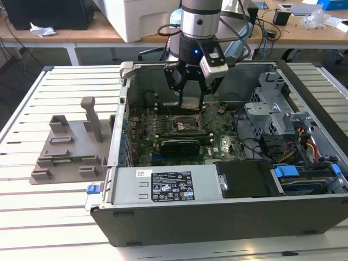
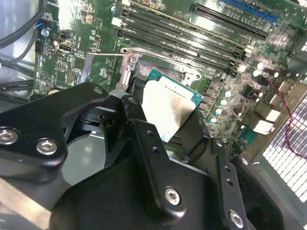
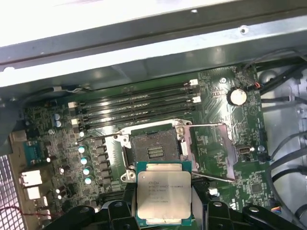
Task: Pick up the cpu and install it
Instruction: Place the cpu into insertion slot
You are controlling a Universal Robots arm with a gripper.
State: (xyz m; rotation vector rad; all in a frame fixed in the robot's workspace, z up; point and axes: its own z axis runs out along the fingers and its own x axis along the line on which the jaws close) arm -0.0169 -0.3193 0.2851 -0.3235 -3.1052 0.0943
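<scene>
The cpu [image 3: 163, 195] is pinched by its opposite edges between the black jaws, its silvery metal top turned towards the first wrist view. In the second wrist view the cpu [image 2: 169, 111] is seen held at a slant to the camera, with a dark finger pressed against each side. The chip is held over the green motherboard [image 3: 230, 143], just beside the black-framed socket [image 3: 152, 149]; in the first wrist view its far edge overlaps the socket's near edge. Whether the chip touches the socket cannot be told.

The socket is left uncovered, its inner contact field exposed, and its hinged metal frame [image 3: 209, 146] is laid open on the board next to it. A row of long black memory slots [image 3: 139, 103] is seen beyond the socket.

In the exterior view the arm [image 1: 200, 22] is lowered from above into the open computer case [image 1: 217, 217], which is laid on its side on the pale slatted surface [image 1: 54, 217]. The long black expansion card [image 1: 176, 145] is seated just in front of the socket. A grey plastic holder [image 1: 70, 152] is set on the surface outside the case, at the exterior view's left, well apart from the jaws.
</scene>
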